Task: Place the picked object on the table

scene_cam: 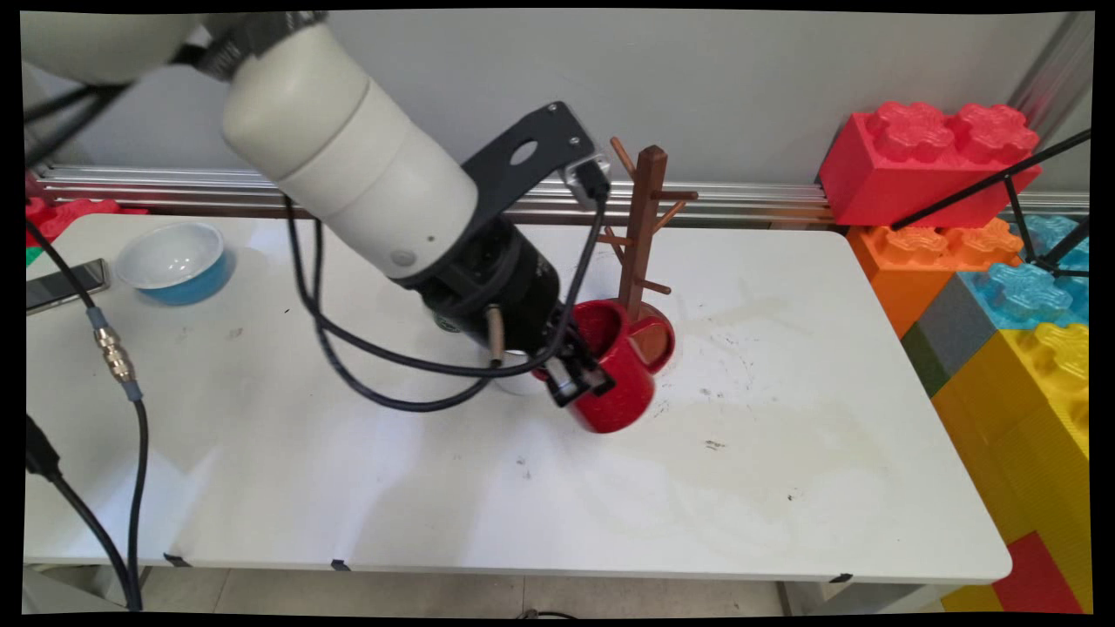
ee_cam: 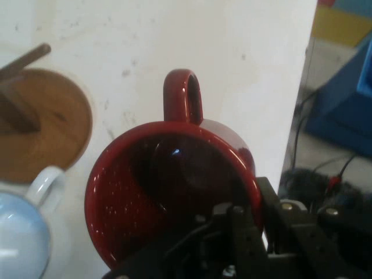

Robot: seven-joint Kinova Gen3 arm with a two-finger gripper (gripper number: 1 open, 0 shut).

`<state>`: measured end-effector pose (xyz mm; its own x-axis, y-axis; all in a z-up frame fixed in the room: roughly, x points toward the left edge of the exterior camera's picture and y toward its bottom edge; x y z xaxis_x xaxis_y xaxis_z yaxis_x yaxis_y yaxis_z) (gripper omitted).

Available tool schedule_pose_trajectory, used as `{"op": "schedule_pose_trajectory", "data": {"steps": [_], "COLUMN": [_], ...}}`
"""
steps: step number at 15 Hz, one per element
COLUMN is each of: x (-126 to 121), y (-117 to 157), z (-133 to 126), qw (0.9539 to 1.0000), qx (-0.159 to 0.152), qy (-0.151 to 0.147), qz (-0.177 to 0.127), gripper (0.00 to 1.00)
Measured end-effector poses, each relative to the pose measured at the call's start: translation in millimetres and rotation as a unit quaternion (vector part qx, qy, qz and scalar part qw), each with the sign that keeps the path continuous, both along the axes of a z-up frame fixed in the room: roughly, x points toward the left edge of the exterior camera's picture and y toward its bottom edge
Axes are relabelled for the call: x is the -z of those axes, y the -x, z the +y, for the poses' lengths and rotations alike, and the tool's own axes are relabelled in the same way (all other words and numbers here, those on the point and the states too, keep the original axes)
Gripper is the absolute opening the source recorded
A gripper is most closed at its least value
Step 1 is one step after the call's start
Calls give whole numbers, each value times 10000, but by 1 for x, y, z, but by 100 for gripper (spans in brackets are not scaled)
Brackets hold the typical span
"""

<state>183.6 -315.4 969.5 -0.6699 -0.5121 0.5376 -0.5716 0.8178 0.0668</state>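
Main view: our end effector (scene_cam: 577, 376) sits clamped on the rim of the red mug (scene_cam: 614, 366), one finger inside, mug off the surface (scene_cam: 784, 453); wooden mug tree (scene_cam: 643, 235) just behind.

Hand view: mug handle (ee_cam: 183, 96) points away from us; white mug (ee_cam: 26, 232) beside; tree base (ee_cam: 43, 125) near. The red mug is gripped and lifted.

Red white-speckled mug (ee_cam: 168, 192), brown wooden mug tree (scene_cam: 646, 228), pale blue cup (ee_cam: 20, 238), blue-and-white bowl (scene_cam: 174, 262).

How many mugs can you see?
2. The red mug is held in front of the wooden mug stand, with the hand on its rim. A white mug stands beside it, mostly hidden behind the arm in the main view.
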Motion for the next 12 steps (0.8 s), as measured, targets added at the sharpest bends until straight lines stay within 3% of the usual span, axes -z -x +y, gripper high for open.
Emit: {"op": "schedule_pose_trajectory", "data": {"steps": [6,8,12], "x": [-11,-5,23], "y": [-21,-32,-48], "z": [23,28,30], "qw": [9948,9903,9830], "qx": [347,382,371], "qy": [91,192,312], "qz": [-953,-1324,-1770], "gripper": [0,0,0]}}
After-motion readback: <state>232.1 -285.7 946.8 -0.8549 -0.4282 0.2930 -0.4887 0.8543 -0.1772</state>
